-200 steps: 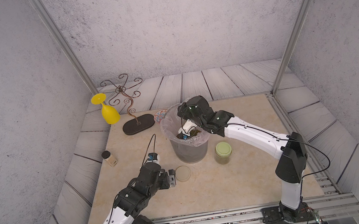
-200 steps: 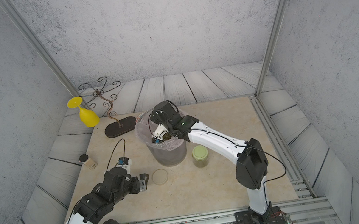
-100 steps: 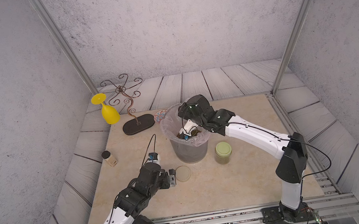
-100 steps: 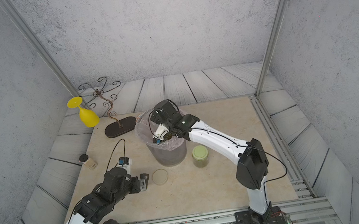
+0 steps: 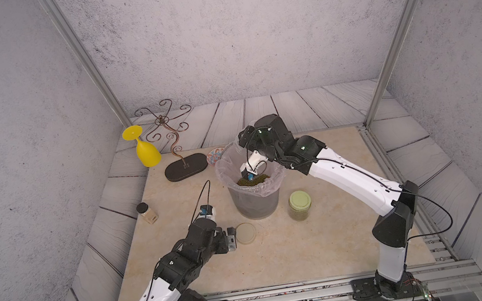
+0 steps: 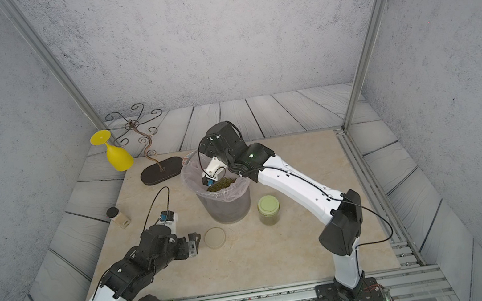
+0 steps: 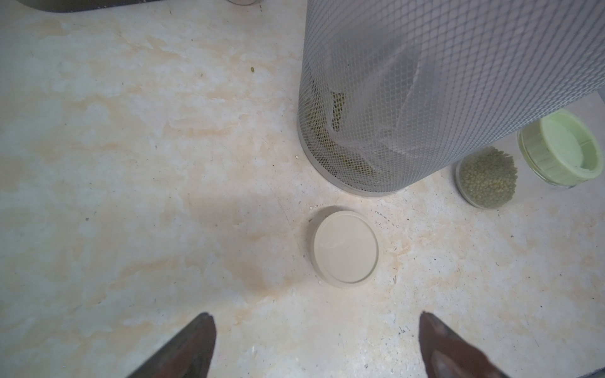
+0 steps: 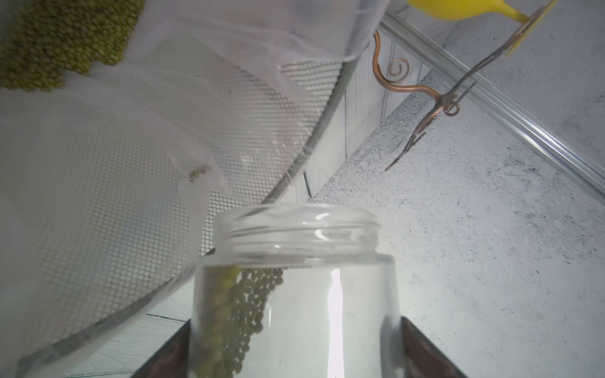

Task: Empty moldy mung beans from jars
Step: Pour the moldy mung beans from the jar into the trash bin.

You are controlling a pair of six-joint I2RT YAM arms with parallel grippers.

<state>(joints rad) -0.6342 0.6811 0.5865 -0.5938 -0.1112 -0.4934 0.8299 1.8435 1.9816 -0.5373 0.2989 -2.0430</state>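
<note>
My right gripper [image 8: 294, 327] is shut on an open clear glass jar [image 8: 294, 261], held tilted at the rim of the grey mesh bin [image 5: 255, 202]. A few mung beans [image 8: 244, 307] cling along one side inside the jar. More beans [image 5: 252, 181] lie heaped in the bin's clear liner. The jar's beige lid [image 5: 245, 233] lies flat on the table in front of the bin. My left gripper [image 7: 314, 315] hovers open just short of that lid, holding nothing. A second jar [image 5: 299, 205] with a pale green lid stands shut to the right of the bin, with beans inside.
A yellow goblet [image 5: 146, 152] hangs upside down from a scrolled metal stand [image 5: 185, 167] at the back left. A small square bottle with a black cap [image 5: 146, 212] stands at the left edge. A patterned dish [image 5: 213, 156] peeks out behind the bin. One stray bean [image 7: 252, 69] lies on the table.
The right wrist has risen a little over the bin while keeping its hold on the jar. The left arm has not moved.
</note>
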